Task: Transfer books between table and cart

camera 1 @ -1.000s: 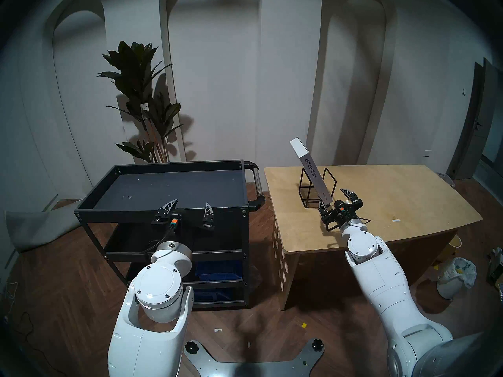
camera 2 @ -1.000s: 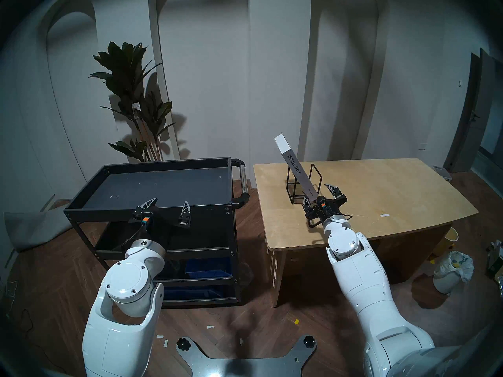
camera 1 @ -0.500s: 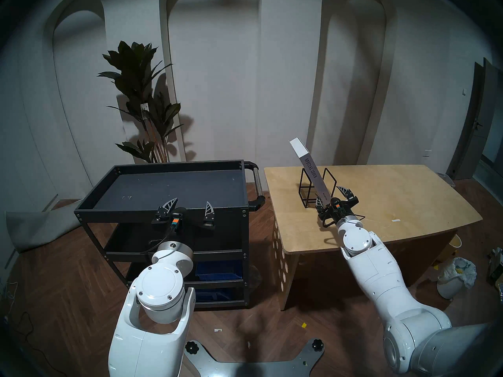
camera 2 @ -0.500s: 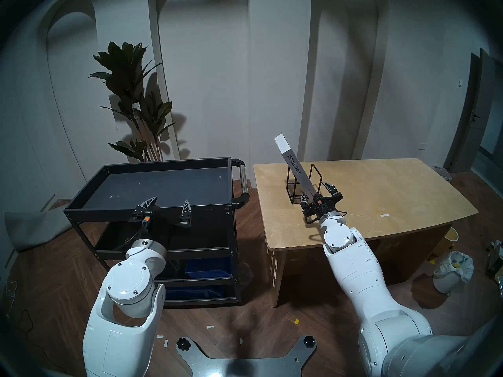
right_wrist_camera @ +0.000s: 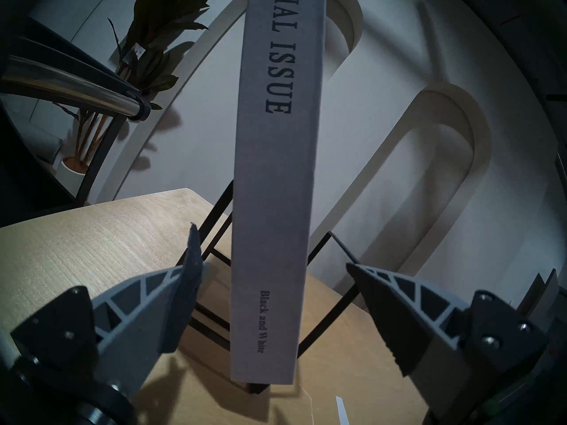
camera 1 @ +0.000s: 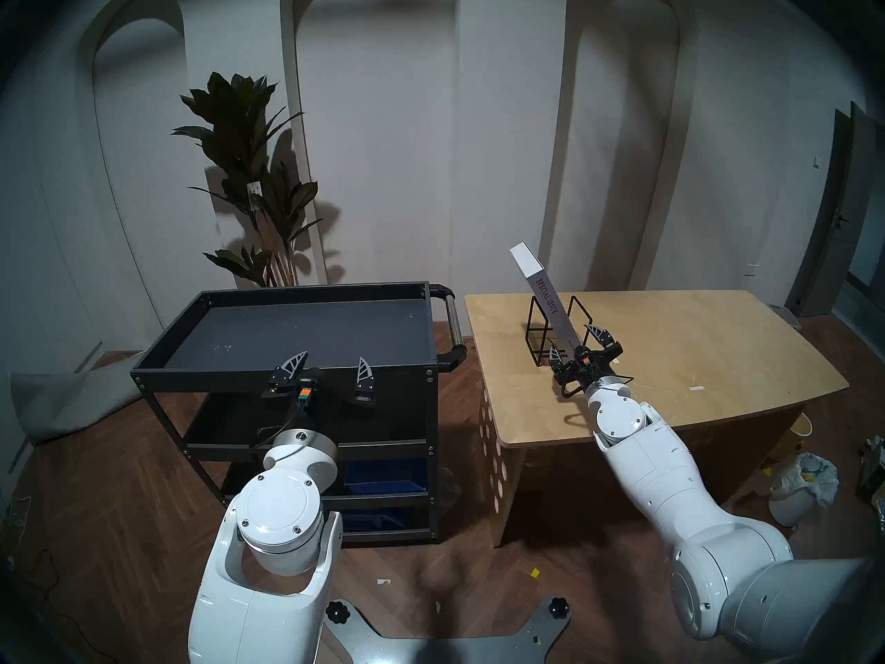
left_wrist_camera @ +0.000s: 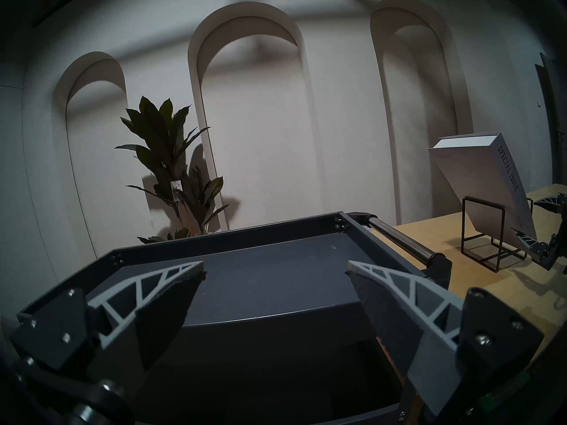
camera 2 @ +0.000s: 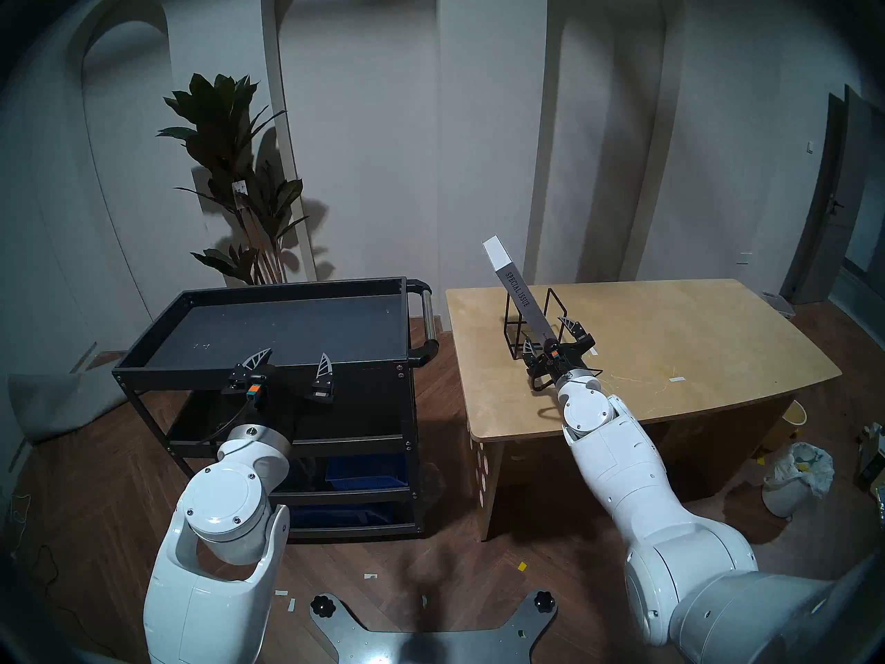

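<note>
R gripper [right_wrist_camera: 273, 295] spread wide, gripping nothing, w/ the book [right_wrist_camera: 276, 182] spine dead ahead between its fingers, neither touching. Book leans in the rack [camera 1: 538, 335] on the table [camera 1: 694, 342]. To do it well: centre on the lower spine, push in deeper before closing, mind rack wires either side. L gripper [camera 1: 324, 370] also spread, idle, cart [camera 1: 287, 371] rim just ahead.

Plywood table [camera 1: 670, 342] carries black wire rack [camera 1: 558, 330]; white scrap [camera 1: 697, 388] near front edge.
</note>
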Robot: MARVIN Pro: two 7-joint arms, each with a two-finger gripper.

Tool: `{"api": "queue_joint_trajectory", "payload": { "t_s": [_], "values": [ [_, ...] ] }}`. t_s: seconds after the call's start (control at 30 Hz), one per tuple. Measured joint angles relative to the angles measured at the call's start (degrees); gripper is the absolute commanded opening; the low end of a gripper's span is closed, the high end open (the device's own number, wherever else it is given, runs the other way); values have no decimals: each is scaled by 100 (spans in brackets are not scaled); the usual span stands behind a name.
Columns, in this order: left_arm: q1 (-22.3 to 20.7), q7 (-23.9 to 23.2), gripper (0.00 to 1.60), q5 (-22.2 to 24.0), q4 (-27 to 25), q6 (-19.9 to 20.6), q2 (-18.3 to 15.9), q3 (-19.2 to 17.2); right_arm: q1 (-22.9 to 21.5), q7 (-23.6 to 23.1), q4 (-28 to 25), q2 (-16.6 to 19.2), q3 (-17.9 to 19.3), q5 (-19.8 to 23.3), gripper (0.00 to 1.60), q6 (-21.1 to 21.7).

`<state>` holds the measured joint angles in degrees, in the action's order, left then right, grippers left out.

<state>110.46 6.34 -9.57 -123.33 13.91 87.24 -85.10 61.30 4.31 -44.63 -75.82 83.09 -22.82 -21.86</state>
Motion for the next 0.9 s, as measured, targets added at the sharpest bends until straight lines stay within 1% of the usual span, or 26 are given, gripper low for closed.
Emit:
{"api": "queue_joint_trajectory", "payload": {
  "t_s": [0.37,0.7,0.83,0.9],
  "values": [
    [43,3,160,91,-40,0,-4,-113,-267,129,332,15,-78,-170,160,-151],
    [55,-95,160,189,-89,7,-32,-206,-554,410,976,39,-166,-389,160,-322],
    [67,-120,160,213,-105,9,-41,-234,-686,630,1349,-28,-195,-458,160,-453],
    [71,-126,160,221,-108,9,-42,-242,-726,685,1454,-56,-208,-479,160,-488]
  ]
}}
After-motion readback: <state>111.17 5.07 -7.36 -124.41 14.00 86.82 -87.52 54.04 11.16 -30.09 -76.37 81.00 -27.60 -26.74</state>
